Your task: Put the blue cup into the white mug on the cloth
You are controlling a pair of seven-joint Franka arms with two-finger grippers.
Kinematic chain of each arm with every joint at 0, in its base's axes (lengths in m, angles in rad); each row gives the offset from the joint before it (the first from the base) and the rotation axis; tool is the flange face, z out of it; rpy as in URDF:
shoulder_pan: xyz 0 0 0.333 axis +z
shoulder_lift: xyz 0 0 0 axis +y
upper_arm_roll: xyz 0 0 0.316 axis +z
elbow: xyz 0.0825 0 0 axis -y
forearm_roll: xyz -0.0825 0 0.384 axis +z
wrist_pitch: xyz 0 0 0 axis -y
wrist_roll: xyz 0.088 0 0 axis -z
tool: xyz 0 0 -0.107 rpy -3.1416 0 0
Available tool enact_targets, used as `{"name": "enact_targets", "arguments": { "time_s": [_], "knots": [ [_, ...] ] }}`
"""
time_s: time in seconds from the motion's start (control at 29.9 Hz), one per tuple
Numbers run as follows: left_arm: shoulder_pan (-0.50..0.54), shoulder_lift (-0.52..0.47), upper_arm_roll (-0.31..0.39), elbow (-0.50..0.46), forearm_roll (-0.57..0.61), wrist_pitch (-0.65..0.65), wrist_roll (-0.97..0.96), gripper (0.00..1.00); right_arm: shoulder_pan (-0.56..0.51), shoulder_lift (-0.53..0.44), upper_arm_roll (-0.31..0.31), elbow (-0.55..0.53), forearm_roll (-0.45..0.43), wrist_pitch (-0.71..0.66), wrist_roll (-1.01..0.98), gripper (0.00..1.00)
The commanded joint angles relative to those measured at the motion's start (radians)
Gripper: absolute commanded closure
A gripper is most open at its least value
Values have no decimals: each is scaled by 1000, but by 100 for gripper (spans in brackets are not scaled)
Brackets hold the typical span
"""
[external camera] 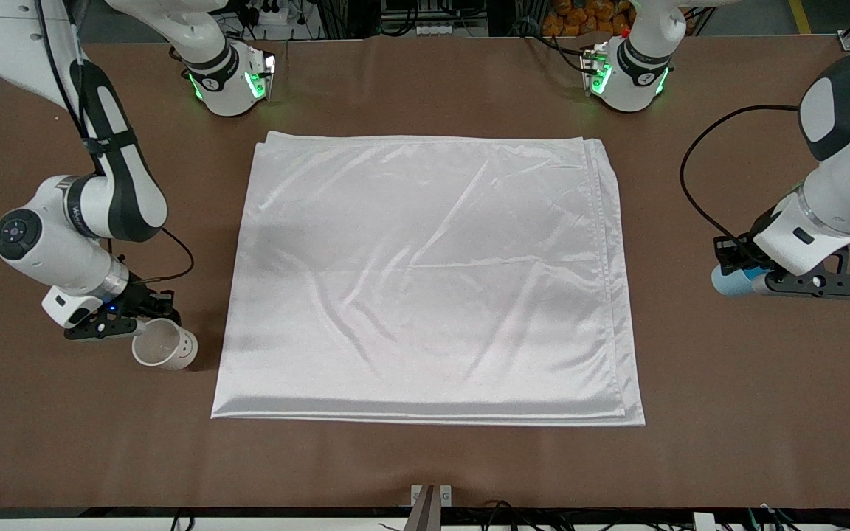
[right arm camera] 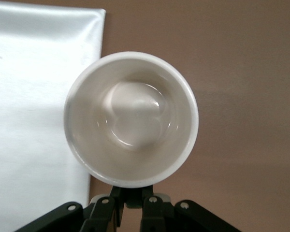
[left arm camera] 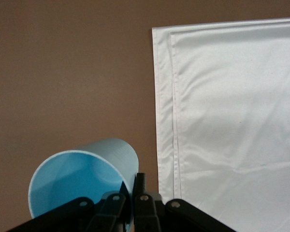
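The white cloth [external camera: 425,280] lies flat in the middle of the brown table. The white mug [external camera: 164,346] is off the cloth, toward the right arm's end of the table, held upright, its mouth up. My right gripper [external camera: 146,313] is shut on its wall; in the right wrist view the mug [right arm camera: 130,118] is empty, the gripper [right arm camera: 133,193] is at its rim, and the cloth [right arm camera: 34,96] lies beside it. The blue cup [external camera: 729,280] is off the cloth at the left arm's end, held upright. My left gripper [external camera: 748,277] is shut on its wall. The left wrist view shows the cup [left arm camera: 82,181], the gripper [left arm camera: 133,186] and the cloth [left arm camera: 232,121].
The two arm bases [external camera: 229,77] [external camera: 628,74] stand at the table's edge farthest from the front camera. A black cable [external camera: 698,177] loops over the table by the left arm. A small metal bracket [external camera: 431,498] sits at the table's nearest edge.
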Motion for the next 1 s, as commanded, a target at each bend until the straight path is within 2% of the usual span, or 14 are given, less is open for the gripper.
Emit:
{"name": "enact_targets", "arguments": {
  "time_s": [0.0, 0.33, 0.53, 0.97],
  "knots": [
    [2, -17, -4, 4, 25, -17, 9, 100, 69, -12, -2, 88, 17, -116, 113, 100],
    [2, -17, -4, 4, 25, -17, 9, 100, 224, 0, -2, 168, 17, -141, 290, 100],
    [4, -19, -4, 4, 25, -17, 9, 100, 342, 42, -2, 246, 17, -190, 435, 100],
    [4, -17, -4, 4, 25, -17, 9, 100, 558, 125, -2, 337, 6, -193, 651, 100]
  ]
}}
